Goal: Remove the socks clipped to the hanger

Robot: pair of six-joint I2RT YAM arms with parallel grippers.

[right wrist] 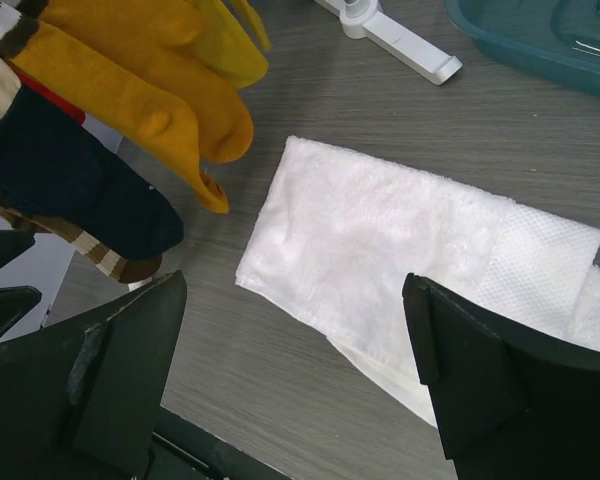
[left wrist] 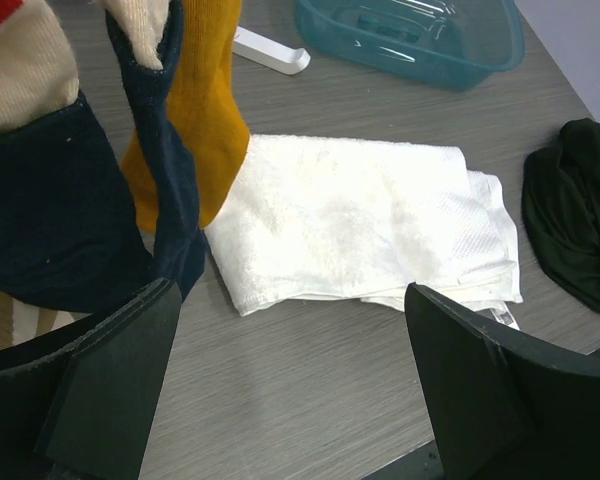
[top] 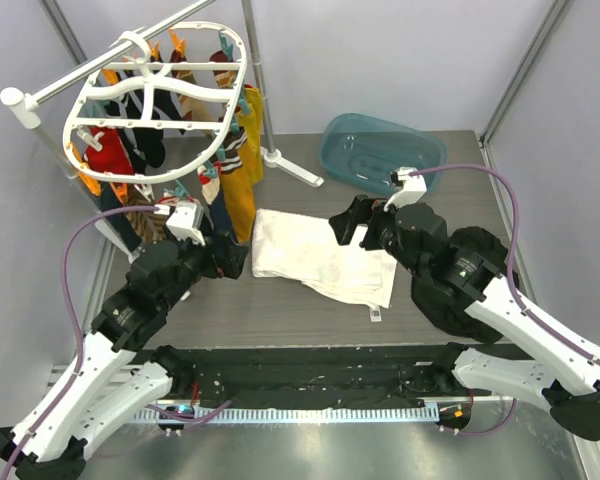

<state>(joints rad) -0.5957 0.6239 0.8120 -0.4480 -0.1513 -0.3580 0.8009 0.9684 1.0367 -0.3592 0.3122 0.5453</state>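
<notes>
Grey worktop (top: 280,310): a white cloth (top: 320,255) lies at centre, a teal basin (top: 380,150) far right with no sock visible inside. The socks (top: 242,160) hang clipped under the hanger (top: 155,85), far left; I judge none removed. My left jaws gape wide beside a navy sock (left wrist: 50,210); my right jaws, wide too, hover above the cloth.

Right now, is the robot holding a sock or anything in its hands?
No, nothing. The left gripper is open next to the hanging socks, and the right gripper is open above the white towel.
</notes>
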